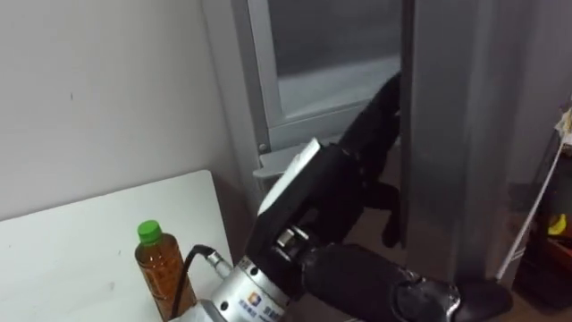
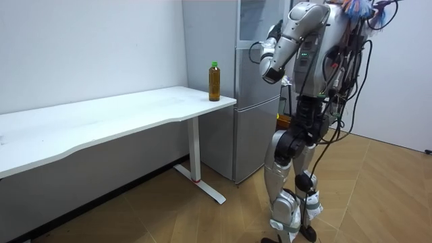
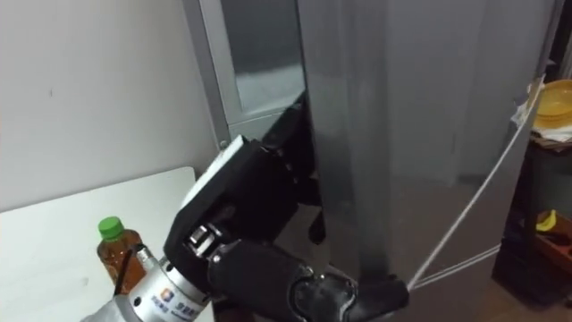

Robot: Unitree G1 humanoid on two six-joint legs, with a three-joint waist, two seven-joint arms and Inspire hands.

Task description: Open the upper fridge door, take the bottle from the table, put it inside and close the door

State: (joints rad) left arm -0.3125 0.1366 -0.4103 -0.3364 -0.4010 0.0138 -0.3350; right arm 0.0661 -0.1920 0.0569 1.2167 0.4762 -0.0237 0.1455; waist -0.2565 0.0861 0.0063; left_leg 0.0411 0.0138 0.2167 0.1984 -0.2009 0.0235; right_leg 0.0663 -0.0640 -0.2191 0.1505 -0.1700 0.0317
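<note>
A bottle (image 1: 161, 268) of amber drink with a green cap stands upright on the white table (image 1: 80, 241), near its corner beside the fridge (image 2: 253, 108). I stand on the wooden floor facing the fridge. My left arm is raised, and my left hand (image 1: 313, 201) reaches up to the edge of the upper fridge door (image 1: 447, 134), well above and to the right of the bottle. The tip of the hand disappears in the dark gap at that door edge. In the room view the bottle (image 2: 214, 81) stands apart from the left hand (image 2: 272, 67).
The table (image 2: 121, 111) runs along the white wall to my left, its end close to the fridge. To the right of the fridge stands a dark shelf with yellow things (image 1: 561, 224). Wooden floor lies open behind me.
</note>
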